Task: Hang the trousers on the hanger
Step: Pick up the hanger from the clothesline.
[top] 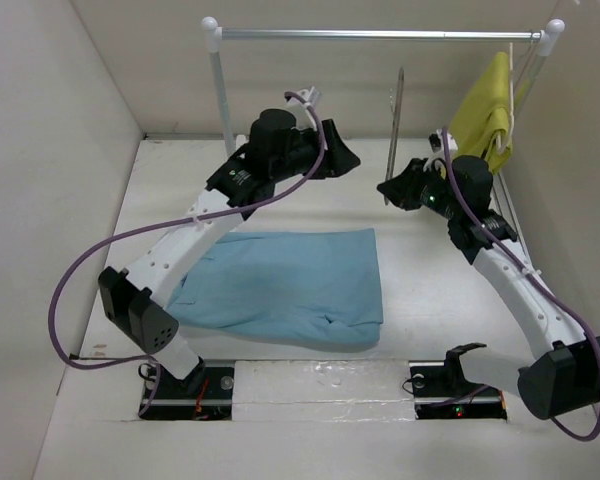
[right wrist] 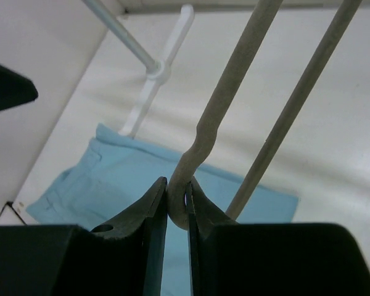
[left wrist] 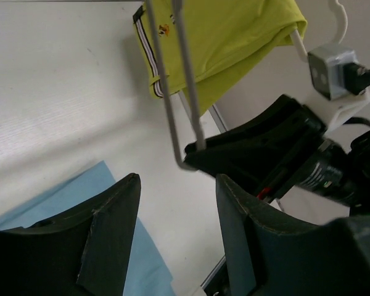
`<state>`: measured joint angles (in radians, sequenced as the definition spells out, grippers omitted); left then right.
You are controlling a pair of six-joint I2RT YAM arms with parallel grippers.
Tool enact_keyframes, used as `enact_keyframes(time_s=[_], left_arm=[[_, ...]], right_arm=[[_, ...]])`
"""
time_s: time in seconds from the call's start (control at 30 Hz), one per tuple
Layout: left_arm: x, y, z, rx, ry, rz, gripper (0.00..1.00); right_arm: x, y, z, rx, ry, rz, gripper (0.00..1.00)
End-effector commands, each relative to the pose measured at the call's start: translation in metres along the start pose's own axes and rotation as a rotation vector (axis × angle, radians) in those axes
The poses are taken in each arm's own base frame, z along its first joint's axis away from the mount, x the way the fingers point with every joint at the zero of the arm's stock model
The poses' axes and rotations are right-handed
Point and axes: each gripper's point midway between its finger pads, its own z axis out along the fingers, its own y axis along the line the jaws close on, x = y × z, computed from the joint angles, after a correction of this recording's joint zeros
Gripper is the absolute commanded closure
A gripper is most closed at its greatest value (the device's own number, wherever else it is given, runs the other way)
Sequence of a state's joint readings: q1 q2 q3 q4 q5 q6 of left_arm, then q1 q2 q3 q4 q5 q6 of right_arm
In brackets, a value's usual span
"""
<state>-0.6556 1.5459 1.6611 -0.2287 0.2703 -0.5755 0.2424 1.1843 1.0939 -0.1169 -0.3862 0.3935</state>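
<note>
The light blue trousers [top: 280, 285] lie folded flat on the table in front of both arms; they also show in the left wrist view [left wrist: 55, 200] and the right wrist view [right wrist: 105, 179]. My right gripper [top: 392, 188] is shut on a lower corner bend of the grey wire hanger [top: 398, 120] and holds it upright above the table, behind the trousers. In the right wrist view the fingertips [right wrist: 194, 200] pinch the hanger [right wrist: 234, 68] at its bend. My left gripper [top: 342, 155] is open and empty, just left of the hanger [left wrist: 171, 92].
A white clothes rack [top: 380, 34] stands at the back, its post [top: 220, 90] on the left. A yellow-green garment [top: 485, 110] hangs on a whitish hanger at its right end. White walls close in the table on the left, back and right.
</note>
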Motion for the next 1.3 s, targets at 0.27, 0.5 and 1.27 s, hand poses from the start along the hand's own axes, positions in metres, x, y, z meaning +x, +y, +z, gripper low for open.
enact_keyframes(time_s=[0.27, 0.5, 1.27], left_arm=[[0.035, -0.008, 0.067, -0.048, 0.009, 0.049, 0.62], [0.051, -0.006, 0.086, -0.055, 0.029, 0.033, 0.61], [0.107, 0.034, 0.107, -0.111, 0.149, 0.005, 0.75]], right_arm=[[0.042, 0.017, -0.018, -0.037, 0.058, -0.06, 0.87], [0.057, 0.024, -0.017, -0.044, 0.09, -0.057, 0.87], [0.09, 0.022, -0.031, 0.05, 0.189, -0.098, 0.86]])
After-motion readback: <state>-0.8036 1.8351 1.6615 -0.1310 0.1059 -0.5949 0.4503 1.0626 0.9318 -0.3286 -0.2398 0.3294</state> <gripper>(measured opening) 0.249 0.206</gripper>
